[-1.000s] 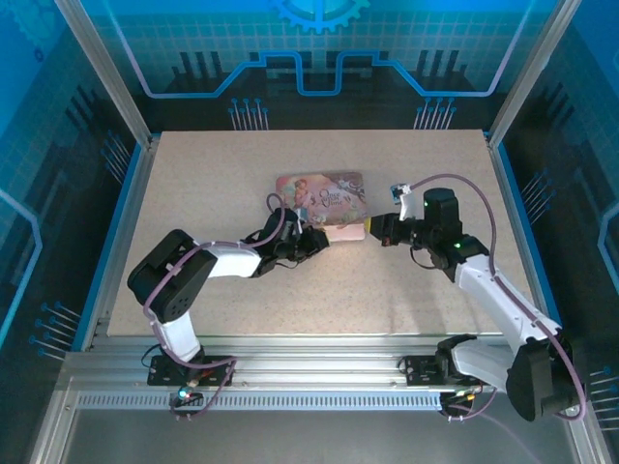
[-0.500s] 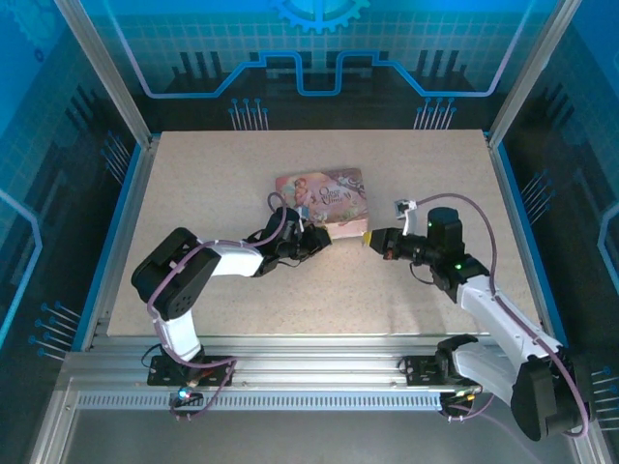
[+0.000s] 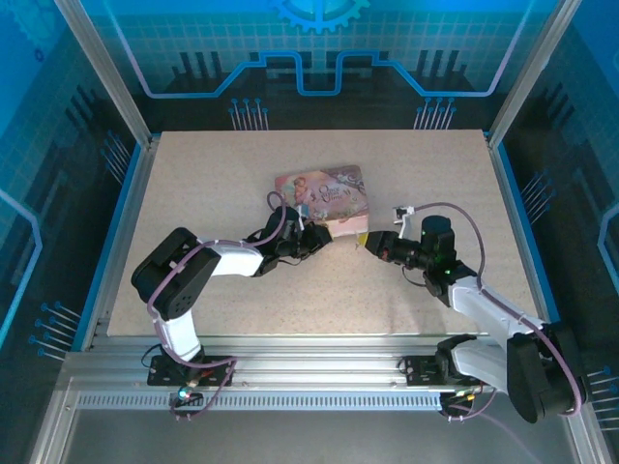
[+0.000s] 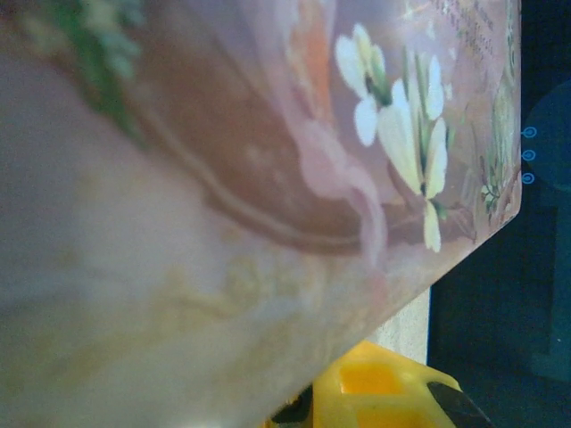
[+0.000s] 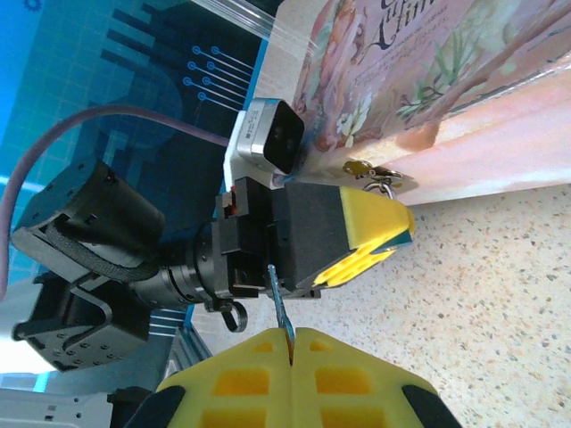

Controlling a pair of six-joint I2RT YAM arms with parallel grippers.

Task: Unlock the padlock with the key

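The pink tin (image 3: pixel 324 193) lies on the speckled table (image 3: pixel 213 174). The left gripper (image 3: pixel 314 239) sits against the tin's near edge. The yellow-tipped right gripper (image 3: pixel 365 242) is just beside the tin's near-right corner; contact cannot be told.

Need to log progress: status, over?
Right claw shut on key, not yet at padlock. Left claw at padlock on tin side, grip unclear. Left claw crowds key's path.
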